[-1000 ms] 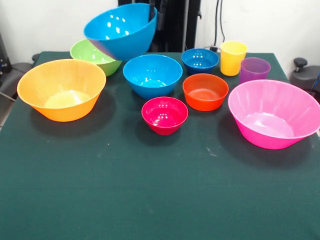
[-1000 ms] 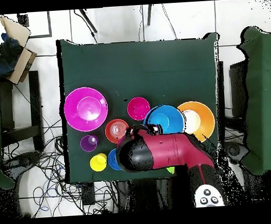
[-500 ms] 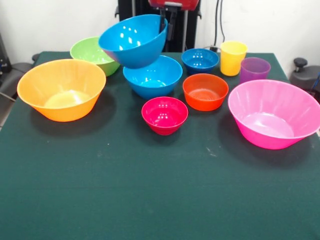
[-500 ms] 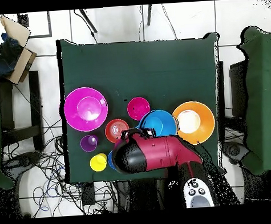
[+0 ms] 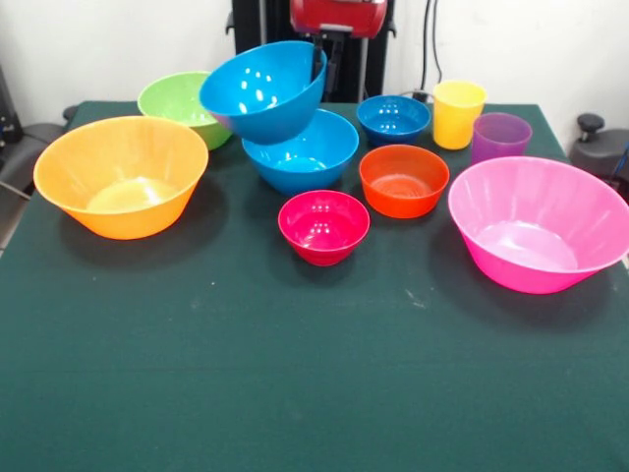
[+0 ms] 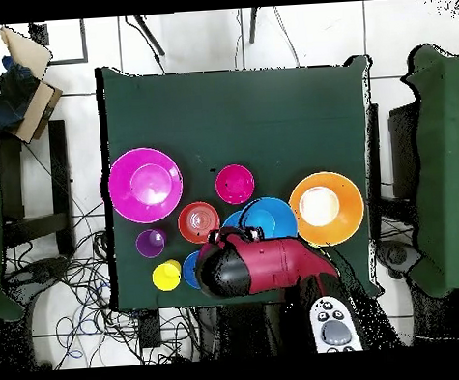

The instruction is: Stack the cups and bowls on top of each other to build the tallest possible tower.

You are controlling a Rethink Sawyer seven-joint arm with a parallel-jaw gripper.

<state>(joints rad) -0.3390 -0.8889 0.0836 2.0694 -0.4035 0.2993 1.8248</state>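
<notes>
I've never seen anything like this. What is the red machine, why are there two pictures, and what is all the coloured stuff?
The red thing is a robot arm. One picture looks across the green table; the other looks straight down on it. On the table stand plastic bowls: a big orange one, a big pink one, a green one, a light blue one, plus small dark blue, orange-red and crimson ones. Two cups, yellow and purple, stand behind. The arm's hand grips the rim of a second light blue bowl, holding it tilted above the first.
</notes>
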